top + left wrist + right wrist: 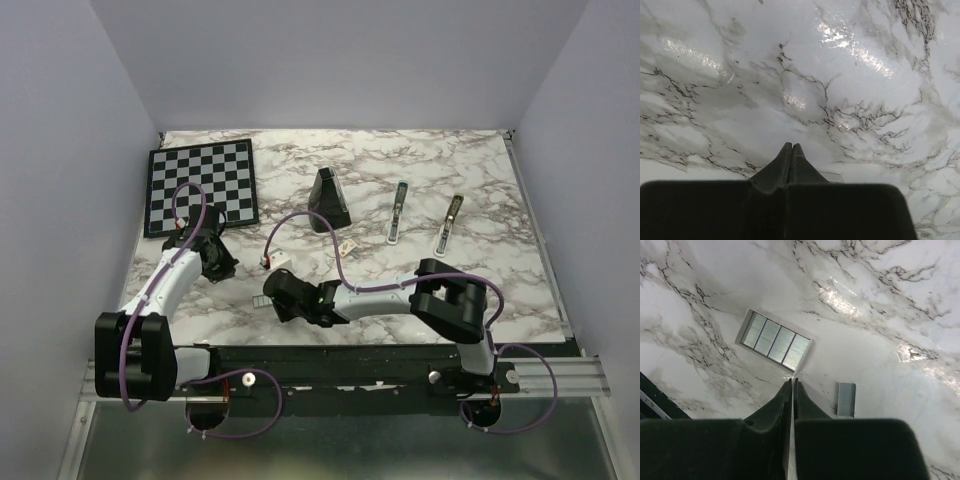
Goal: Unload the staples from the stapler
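Observation:
The stapler (398, 212), slim and light blue with a dark end, lies on the marble at the back, right of the black wedge (327, 200). My right gripper (268, 292) (792, 381) hangs low over the table's front middle, shut with nothing between its fingers. Just right of its tips lies a small grey ridged strip of staples (846, 399). A wider silvery ridged block in four sections (776, 340) lies just beyond the tips. My left gripper (222, 268) (791, 145) is shut and empty over bare marble near the chessboard's front edge.
A chessboard (200, 185) lies at the back left. An olive-brown thin bar (450, 222) lies right of the stapler. A small pale tag rests in front of the wedge. Purple cables loop over both arms.

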`<state>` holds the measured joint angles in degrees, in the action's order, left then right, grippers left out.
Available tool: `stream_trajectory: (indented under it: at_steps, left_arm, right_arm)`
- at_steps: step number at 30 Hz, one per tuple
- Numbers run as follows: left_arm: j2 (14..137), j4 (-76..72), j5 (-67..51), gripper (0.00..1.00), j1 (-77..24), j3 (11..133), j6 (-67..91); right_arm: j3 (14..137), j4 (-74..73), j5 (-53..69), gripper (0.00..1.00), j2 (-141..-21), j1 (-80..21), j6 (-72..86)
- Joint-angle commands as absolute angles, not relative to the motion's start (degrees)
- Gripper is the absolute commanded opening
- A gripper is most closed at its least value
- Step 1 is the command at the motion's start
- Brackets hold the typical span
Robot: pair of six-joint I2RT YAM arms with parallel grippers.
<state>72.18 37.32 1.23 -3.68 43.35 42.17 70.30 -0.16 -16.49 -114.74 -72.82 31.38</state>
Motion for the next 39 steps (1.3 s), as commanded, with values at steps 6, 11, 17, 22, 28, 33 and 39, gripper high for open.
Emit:
stream_trajectory:
  at_steps: [6, 11, 17, 22, 28, 33, 39]
  left_arm:
    - [65.75, 36.73, 8.07, 0.11, -3.16, 45.79, 37.44]
    - [62.58, 38.23, 11.18, 0.79, -3.25, 45.62, 38.15]
    - [62.67, 38.5, 10.9, 0.93, -3.16, 45.0, 39.02]
    - [62.23, 37.44, 9.06, 0.93, -3.25, 44.3, 38.94]
    - [62.93, 37.35, 8.7, 0.92, -3.25, 44.21, 39.2]
    - [63.89, 38.31, 10.19, 0.91, -3.25, 44.29, 40.69]
    - [64.95, 41.65, 16.16, 0.89, -3.25, 45.0, 44.91]
  right_arm:
    - [68.64, -5.44, -21.97, 0.27, -108.98, -72.25, 27.25]
    - [70.84, -9.57, -22.94, 0.35, -111.53, -71.81, 27.6]
    - [71.63, -11.77, -24.69, 0.45, -112.67, -71.46, 27.69]
    - [71.63, -12.39, -24.52, 0.48, -112.85, -70.93, 27.16]
    - [72.77, -12.39, -22.85, 0.47, -114.17, -70.84, 27.16]
    - [74.18, -12.39, -22.06, 0.43, -115.75, -70.84, 27.16]
    - [75.14, -13.44, -21.44, 0.36, -116.63, -70.84, 27.68]
